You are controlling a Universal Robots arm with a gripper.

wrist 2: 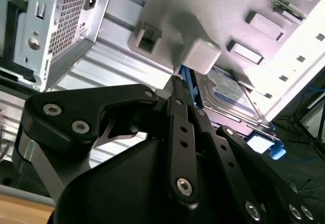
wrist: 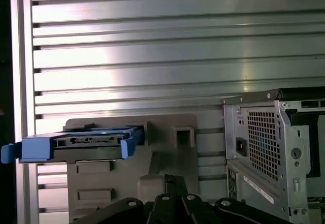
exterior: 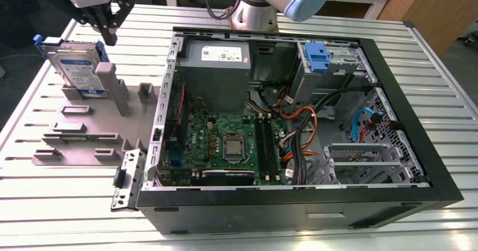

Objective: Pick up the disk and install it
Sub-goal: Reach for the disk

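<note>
Toward the exterior view's left, the disk (exterior: pixel 78 69) stands on edge in a grey holder (exterior: pixel 89 122) on the ribbed metal counter (exterior: pixel 60 206). Its labelled face is in sight and its blue side rails frame it. The gripper (exterior: pixel 111 37) hangs just above the disk's upper edge, a little to the exterior view's right of it and not touching. Its black fingers are drawn together at the tips and grasp nothing. Both wrist views show the closed tips (wrist: pixel 170 181) (wrist 2: pixel 180 82) with the disk (wrist: pixel 86 142) (wrist 2: pixel 228 94) a short way off. On the exterior view's right, an open computer case (exterior: pixel 440 167) lies on the counter, with a motherboard (exterior: pixel 224 144), a power supply (exterior: pixel 216 57) and a blue clip (exterior: pixel 317 57) in its far drive bay.
</note>
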